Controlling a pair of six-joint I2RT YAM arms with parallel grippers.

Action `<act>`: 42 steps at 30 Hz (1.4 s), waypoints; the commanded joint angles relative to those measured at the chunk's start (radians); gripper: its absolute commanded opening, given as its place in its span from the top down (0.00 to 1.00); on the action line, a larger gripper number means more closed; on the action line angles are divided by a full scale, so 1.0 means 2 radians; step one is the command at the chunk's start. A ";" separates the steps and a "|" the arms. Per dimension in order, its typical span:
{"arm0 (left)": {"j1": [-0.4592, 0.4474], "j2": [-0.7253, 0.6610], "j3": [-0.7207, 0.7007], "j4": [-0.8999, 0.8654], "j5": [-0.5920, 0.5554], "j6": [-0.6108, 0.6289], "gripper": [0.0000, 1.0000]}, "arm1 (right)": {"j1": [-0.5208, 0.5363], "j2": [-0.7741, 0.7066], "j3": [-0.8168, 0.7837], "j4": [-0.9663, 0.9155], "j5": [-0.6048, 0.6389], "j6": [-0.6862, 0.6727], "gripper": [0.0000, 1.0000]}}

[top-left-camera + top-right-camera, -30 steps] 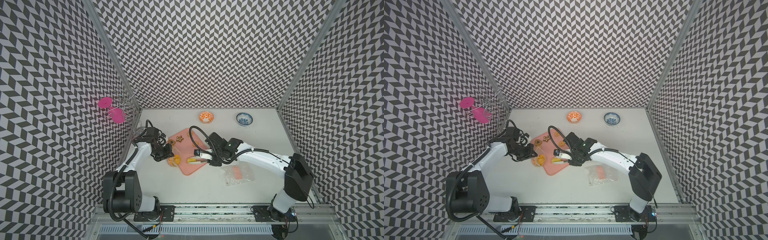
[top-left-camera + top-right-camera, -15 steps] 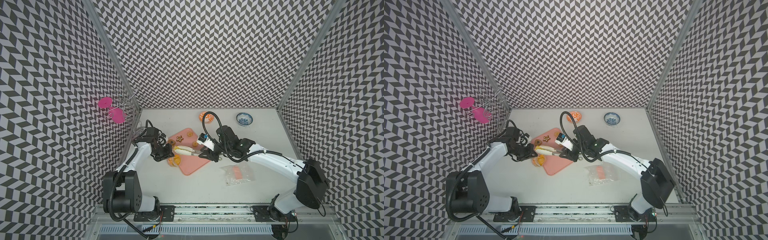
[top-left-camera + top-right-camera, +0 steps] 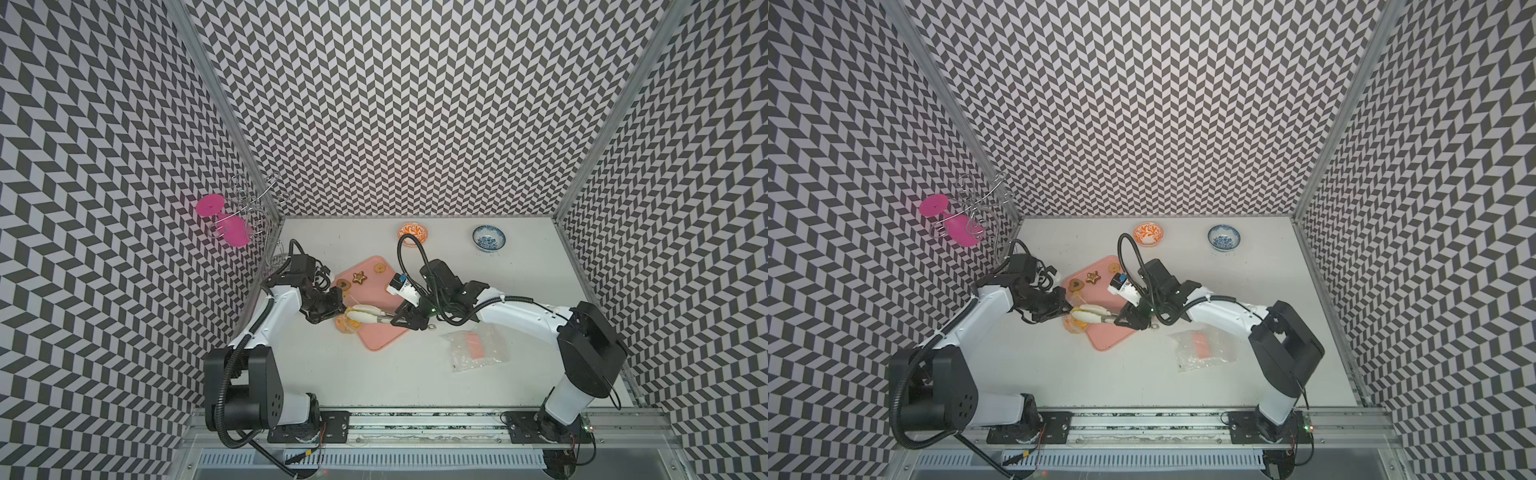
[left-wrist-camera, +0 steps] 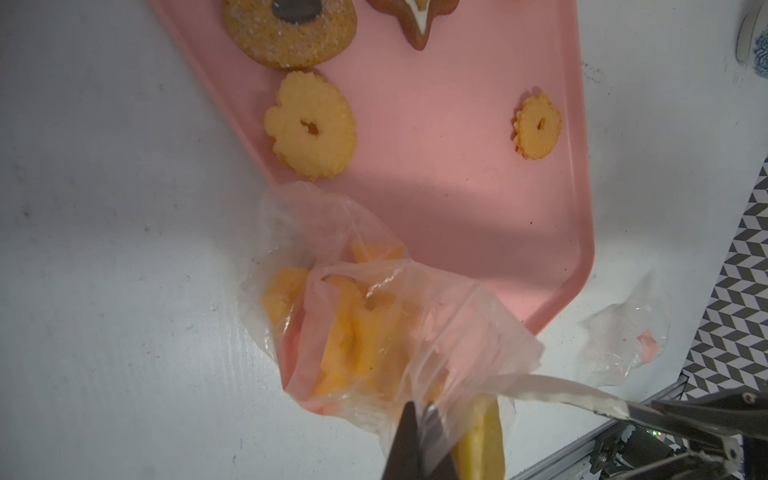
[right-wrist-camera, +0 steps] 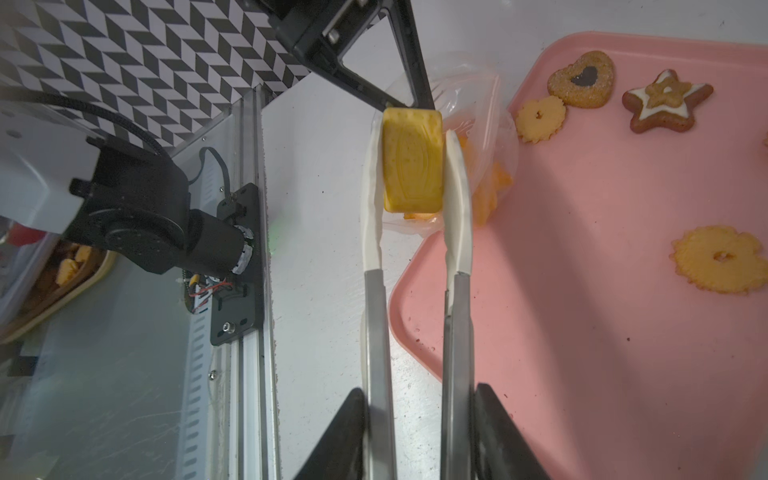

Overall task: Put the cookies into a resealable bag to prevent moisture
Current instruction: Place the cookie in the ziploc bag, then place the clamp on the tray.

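My left gripper (image 4: 419, 415) is shut on the rim of a clear resealable bag (image 4: 374, 316) with several yellow-orange cookies inside. The bag lies at the left corner of the pink tray (image 3: 386, 336). My right gripper (image 5: 417, 415) is shut on metal tongs (image 5: 374, 291) with white tips. The tongs pinch a yellow rectangular cookie (image 5: 411, 160) at the bag's mouth. On the tray lie a star cookie (image 5: 665, 104), a heart cookie (image 5: 582, 83) and ring cookies (image 5: 721, 259). In both top views the grippers meet at the bag (image 3: 347, 326).
A second clear bag (image 3: 476, 347) with something orange inside lies on the table right of the tray. An orange bowl (image 3: 412, 232) and a blue bowl (image 3: 489, 239) stand at the back. A wire rack with pink glasses (image 3: 226, 224) hangs at the left wall.
My right arm has drawn back and turned, bringing the tongs with the yellow cookie leftward to the bag's mouth. My left gripper has stayed put on the bag.
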 commanded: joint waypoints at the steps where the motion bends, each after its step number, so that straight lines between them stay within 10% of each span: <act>1: 0.003 -0.010 0.011 -0.004 0.005 0.002 1.00 | 0.003 0.001 0.013 0.031 -0.004 -0.001 0.55; 18: 0.003 -0.008 0.019 -0.006 0.004 -0.002 1.00 | -0.042 -0.153 -0.093 0.058 0.118 -0.026 0.54; 30: 0.004 -0.047 0.033 -0.016 0.035 -0.026 1.00 | 0.019 0.012 -0.031 0.082 0.277 -0.079 0.54; 42: 0.010 -0.107 -0.019 0.044 0.061 -0.132 1.00 | 0.025 0.073 -0.011 0.104 0.248 -0.072 0.32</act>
